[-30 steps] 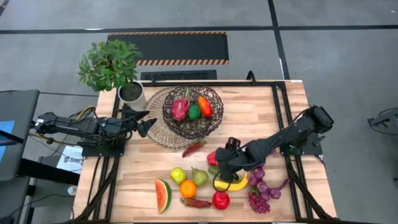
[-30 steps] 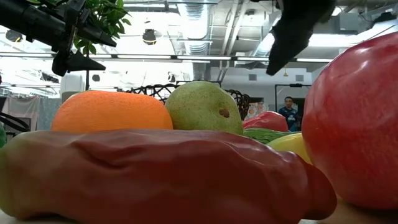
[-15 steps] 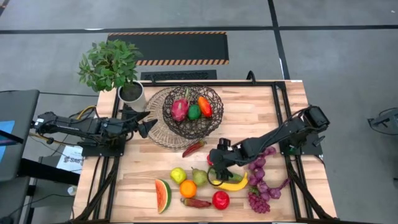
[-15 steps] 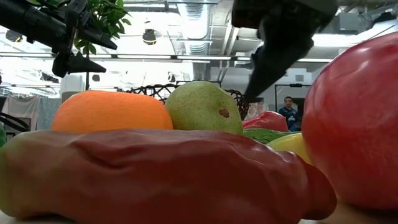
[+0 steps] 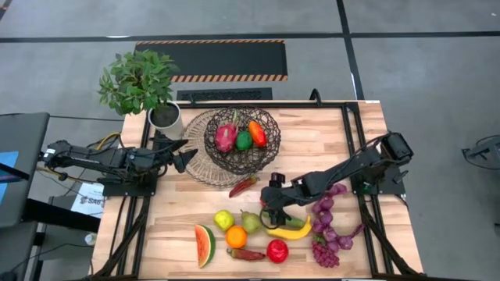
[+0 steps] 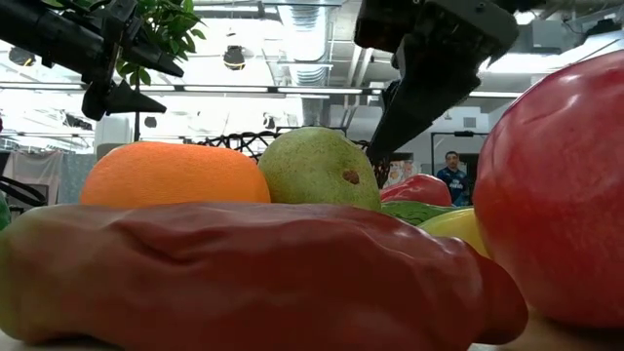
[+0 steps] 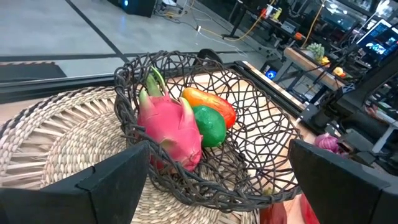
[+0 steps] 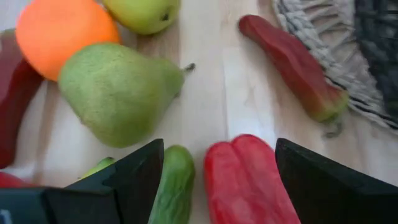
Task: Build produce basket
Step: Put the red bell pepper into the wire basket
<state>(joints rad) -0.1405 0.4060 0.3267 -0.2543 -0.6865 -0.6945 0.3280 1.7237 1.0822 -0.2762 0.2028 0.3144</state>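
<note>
1. Three items already sit in the basket [image 5: 242, 140]: pink dragon fruit [image 5: 226, 136], a green pepper [image 5: 244, 140] and an orange pepper [image 5: 257, 133]. The basket stands on a woven mat [image 5: 197, 164] toward the far side of the table [image 5: 312, 148], beside a potted plant [image 5: 141, 82].
2. Most produce is not yet in, by my count: long red pepper [image 5: 244, 186] just off the mat's edge, and in the near cluster a green apple [image 5: 223, 220], pear [image 5: 251, 222], orange [image 5: 236, 236], watermelon slice [image 5: 205, 244], dark red pepper [image 5: 246, 254], red apple [image 5: 277, 250], banana [image 5: 291, 232], purple grapes [image 5: 324, 234].
3. Right gripper [image 5: 272, 209] is low over the near cluster, fingers spread wide and empty. In its wrist view the fingers straddle a red pepper [image 8: 245, 180] and a cucumber [image 8: 173, 186], with the pear just beyond. Whether the tips touch either one, can't tell.
4. Left gripper [image 5: 181, 153] hovers beside the mat and basket on the plant side, fingers wide apart, holding nothing; its wrist view looks straight into the basket.
5. Judgement: roughly a quarter done. The right arm looks set for the next pick, probably the red pepper or the cucumber, then a carry across to the basket.
6. Risk: the two lie close together between the fingers, so closing could catch both or nudge the pear.
</note>
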